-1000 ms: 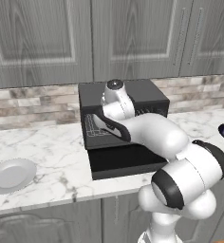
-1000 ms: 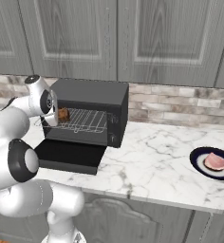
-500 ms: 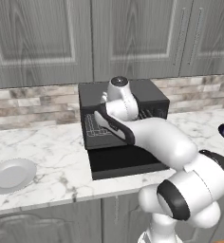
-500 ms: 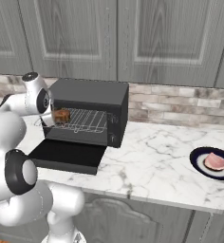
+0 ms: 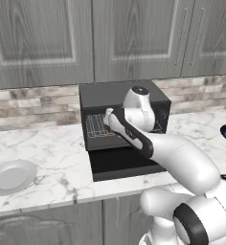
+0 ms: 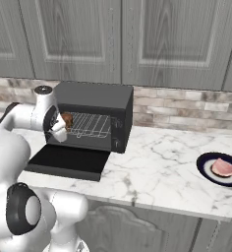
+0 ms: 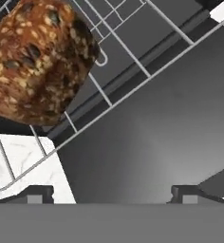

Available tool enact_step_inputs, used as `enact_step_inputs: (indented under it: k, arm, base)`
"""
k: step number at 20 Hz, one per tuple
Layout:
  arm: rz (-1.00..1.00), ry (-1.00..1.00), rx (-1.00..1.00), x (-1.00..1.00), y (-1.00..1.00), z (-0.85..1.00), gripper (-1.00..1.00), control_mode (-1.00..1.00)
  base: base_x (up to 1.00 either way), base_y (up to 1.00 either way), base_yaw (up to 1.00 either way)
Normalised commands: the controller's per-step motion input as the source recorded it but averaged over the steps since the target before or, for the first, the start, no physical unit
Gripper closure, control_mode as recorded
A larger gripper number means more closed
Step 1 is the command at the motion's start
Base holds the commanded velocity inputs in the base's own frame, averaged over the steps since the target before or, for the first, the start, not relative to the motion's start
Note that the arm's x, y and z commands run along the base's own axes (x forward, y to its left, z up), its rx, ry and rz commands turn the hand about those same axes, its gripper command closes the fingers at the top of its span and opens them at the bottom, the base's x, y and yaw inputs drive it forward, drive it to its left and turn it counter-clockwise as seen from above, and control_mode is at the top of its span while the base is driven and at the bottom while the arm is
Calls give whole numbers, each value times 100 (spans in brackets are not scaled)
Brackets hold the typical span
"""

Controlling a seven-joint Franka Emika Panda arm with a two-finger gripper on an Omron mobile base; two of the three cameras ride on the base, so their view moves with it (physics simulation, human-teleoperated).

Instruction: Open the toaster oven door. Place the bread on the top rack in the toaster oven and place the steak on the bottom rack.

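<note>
Bread on top rack, hand let go.
Marble desk (image 6: 162,172) under grey cabinets (image 6: 118,39), brick backsplash behind. Oven (image 6: 96,115) w/ door (image 6: 69,162) dropped flat. Top rack (image 6: 91,125) holds bread (image 6: 66,119) at its left front. Hand (image 6: 59,132) at oven mouth, fingers (image 7: 38,193) spread wide, nothing in them; 1 s ago it was closer round bread. Steak (image 6: 222,167) on dark plate (image 6: 209,174), far right. Grey plate (image 5: 12,176) at left.
</note>
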Motion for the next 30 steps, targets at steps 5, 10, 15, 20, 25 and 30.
enact_step_inputs:
  k: [5,10,15,20,25,30]
  arm:
    - [29,12,-19,40,-4,-48,-100,-100]
    - [17,2,-14,45,0,-33,-100,-100]
    - [16,-6,-5,47,0,-45,-100,-100]
    - [11,-25,0,39,-15,-5,-100,-100]
    - [4,-19,-6,16,-5,0,-100,-100]
    - [1,-4,-5,35,0,0,-100,-100]
  base:
    - [0,0,0]
    - [0,0,0]
    - [0,0,0]
    - [0,0,0]
    - [0,0,0]
    - [0,0,0]
